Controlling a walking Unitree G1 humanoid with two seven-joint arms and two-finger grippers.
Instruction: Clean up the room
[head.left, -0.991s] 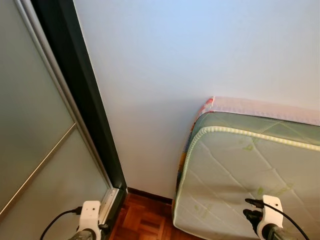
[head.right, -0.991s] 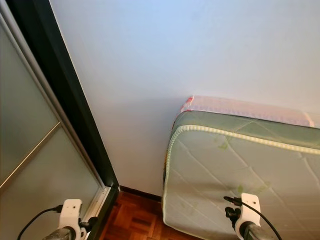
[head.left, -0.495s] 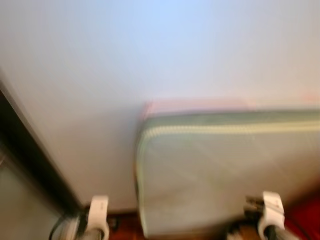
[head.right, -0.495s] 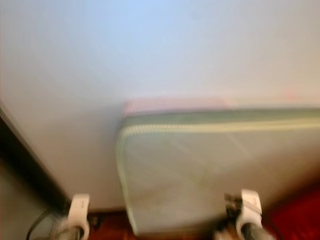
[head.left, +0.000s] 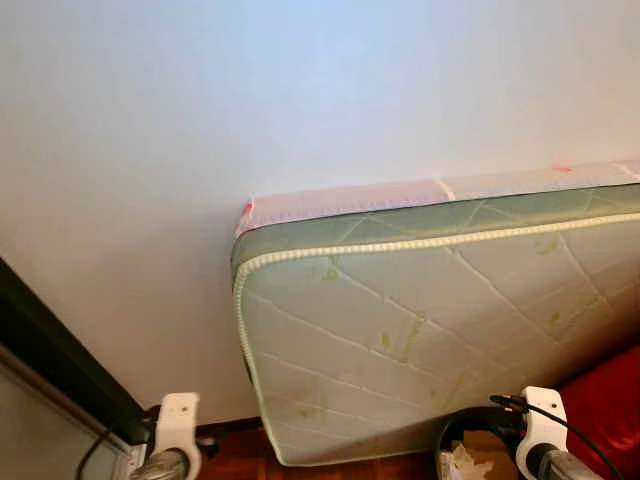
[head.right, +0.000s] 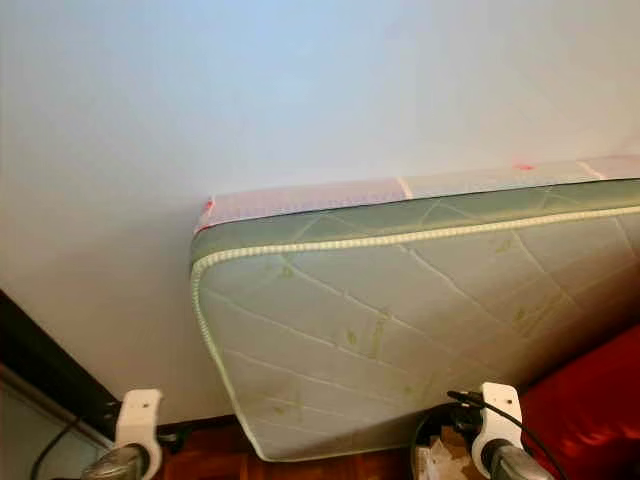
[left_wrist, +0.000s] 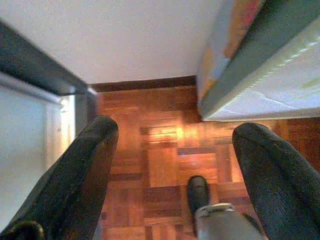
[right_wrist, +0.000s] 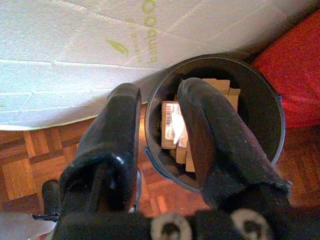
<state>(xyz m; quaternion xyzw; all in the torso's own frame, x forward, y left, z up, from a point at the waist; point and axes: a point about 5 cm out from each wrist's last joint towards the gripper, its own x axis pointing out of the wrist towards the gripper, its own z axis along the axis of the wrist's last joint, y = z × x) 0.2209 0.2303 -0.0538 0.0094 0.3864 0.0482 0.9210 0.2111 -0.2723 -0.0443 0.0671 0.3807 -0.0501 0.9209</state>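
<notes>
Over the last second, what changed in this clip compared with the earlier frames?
The camera and both grippers moved: the head view swung to the robot's right, so the dark door frame slid toward the left edge, more of the mattress came in, and a red thing and a black bin appeared. The mattress stays leaning on the wall. Nothing was gripped or released.

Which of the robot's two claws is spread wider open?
The left gripper: its fingers stand far apart over bare parquet floor. The right gripper has a much narrower gap, hanging over a black bin.
</notes>
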